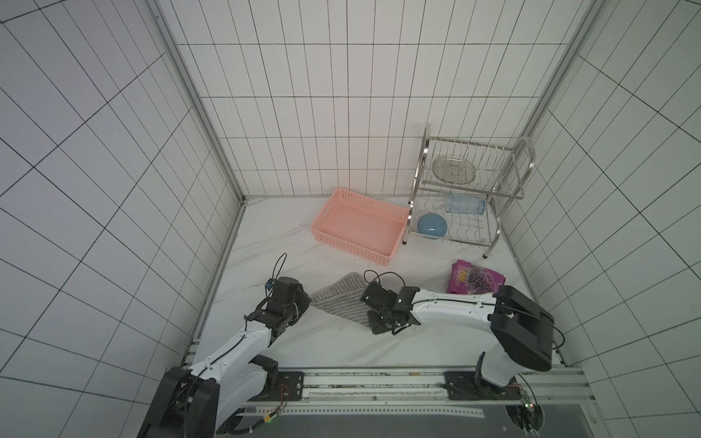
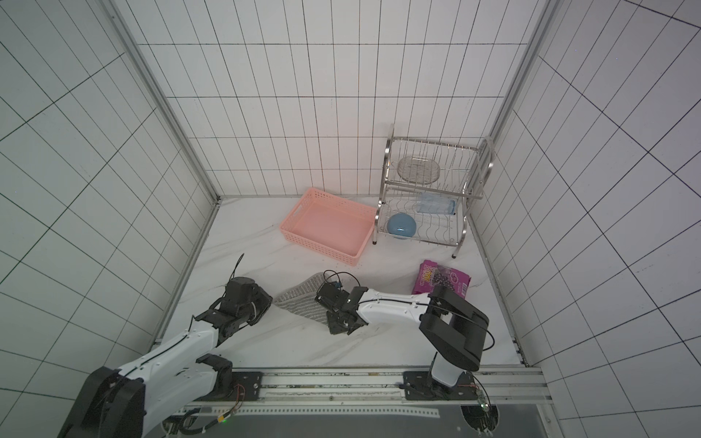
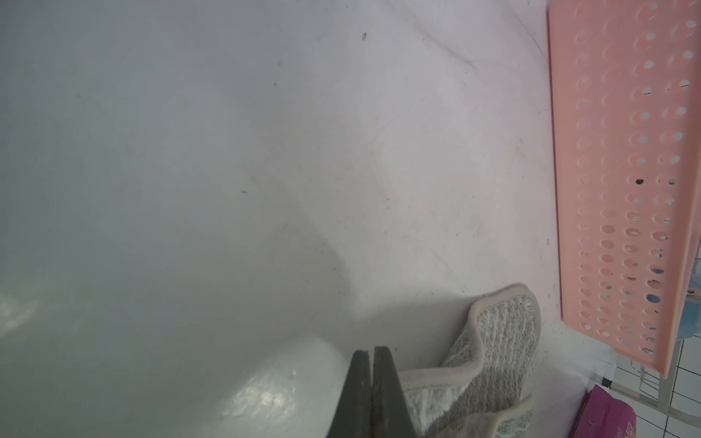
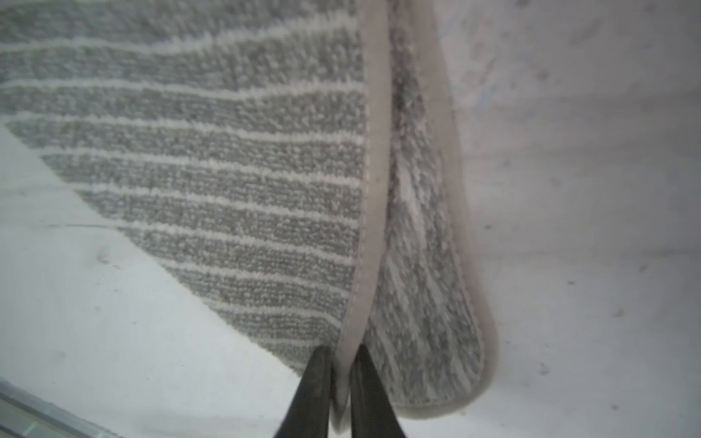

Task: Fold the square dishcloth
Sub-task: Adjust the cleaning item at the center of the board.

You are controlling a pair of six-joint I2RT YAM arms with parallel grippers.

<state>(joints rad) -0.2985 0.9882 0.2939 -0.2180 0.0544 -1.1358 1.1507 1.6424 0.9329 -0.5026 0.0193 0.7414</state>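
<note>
We see the right tool [image 4: 343, 350] pinching the hem of the cloth [image 1: 337, 297] at its 4 o'clock; the left tool [image 3: 371, 350] sits closed at its 9 o'clock, hold unclear.

**White Tiles, Marbled Floor**

White tiled walls [image 1: 303, 113] with dark grout closed three sides; aluminium posts [image 1: 197, 98] ran up the corners; the marbled white floor [image 1: 288, 242] lay evenly lit; a two-tier steel rack [image 1: 489, 163] stood well beyond the right gripper [image 4: 342, 364].
</note>
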